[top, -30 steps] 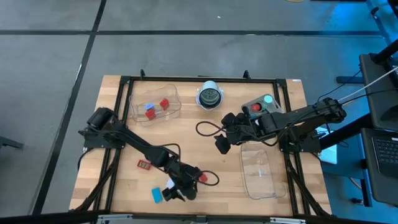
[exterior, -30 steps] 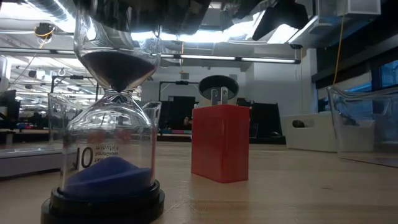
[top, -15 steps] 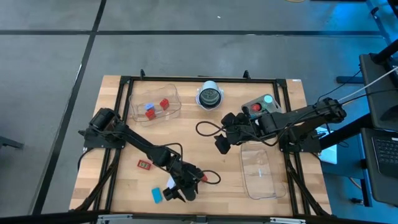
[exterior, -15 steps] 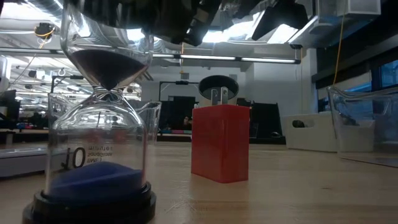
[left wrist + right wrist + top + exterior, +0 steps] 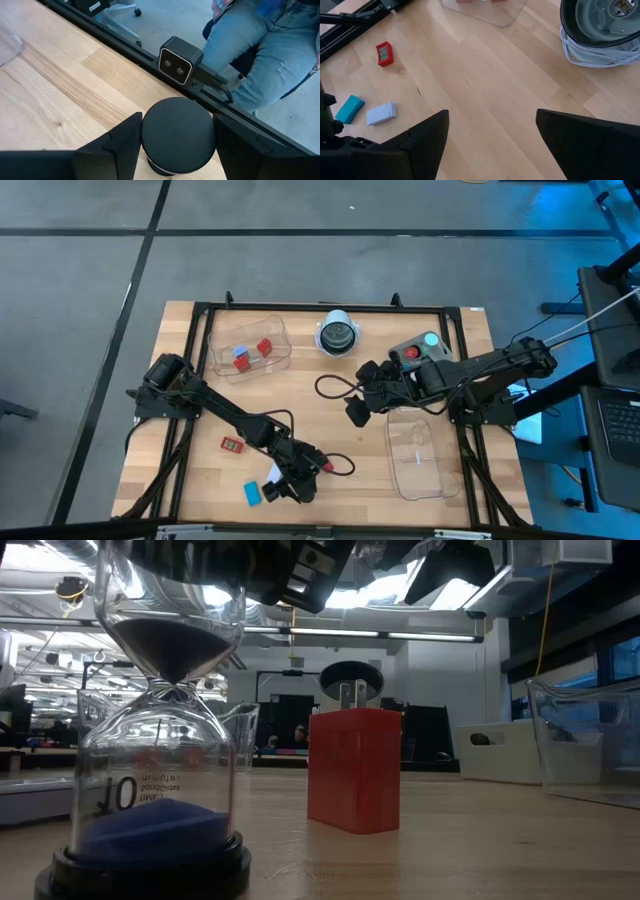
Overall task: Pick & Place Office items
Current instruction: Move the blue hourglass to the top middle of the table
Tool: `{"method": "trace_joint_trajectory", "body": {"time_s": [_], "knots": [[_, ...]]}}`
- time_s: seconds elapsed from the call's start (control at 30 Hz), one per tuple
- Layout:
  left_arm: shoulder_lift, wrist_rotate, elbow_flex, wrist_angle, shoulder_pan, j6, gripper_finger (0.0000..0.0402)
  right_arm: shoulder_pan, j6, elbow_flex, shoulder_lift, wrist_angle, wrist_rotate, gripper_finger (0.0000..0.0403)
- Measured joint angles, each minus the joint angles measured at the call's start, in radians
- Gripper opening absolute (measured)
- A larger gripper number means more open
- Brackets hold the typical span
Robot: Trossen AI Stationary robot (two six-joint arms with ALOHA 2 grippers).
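At the table's near edge, left of centre, we saw an hourglass: clear glass, blue sand, black caps. It looked light, slippery and breakable, best held by its top cap. The left gripper hung over that cap; we could not tell whether it gripped. Farther right, the right gripper hovered open, empty.

We can read only 1 marking: on the glass bulb of the hourglass standing at the near edge of the bench, the lower bulb carries printing that shows mirrored, roughly "10", with 2 small lines beside it too fine to read.
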Motion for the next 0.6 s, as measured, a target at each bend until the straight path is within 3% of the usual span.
{"method": "trace_joint_trajectory", "body": {"time_s": [0.27, 0.6], "knots": [[-0.020, -0.028, 0.000, -0.041, 0.000, -0.022, 0.0217, 0.000, 0.001, 0.000, 0.000, 0.000, 0.003, 0.0304], [-0.149, -0.341, -0.001, -0.162, 0.031, -0.018, 0.0218, 0.000, 0.005, 0.000, 0.000, 0.000, 0.003, 0.0304]]}}
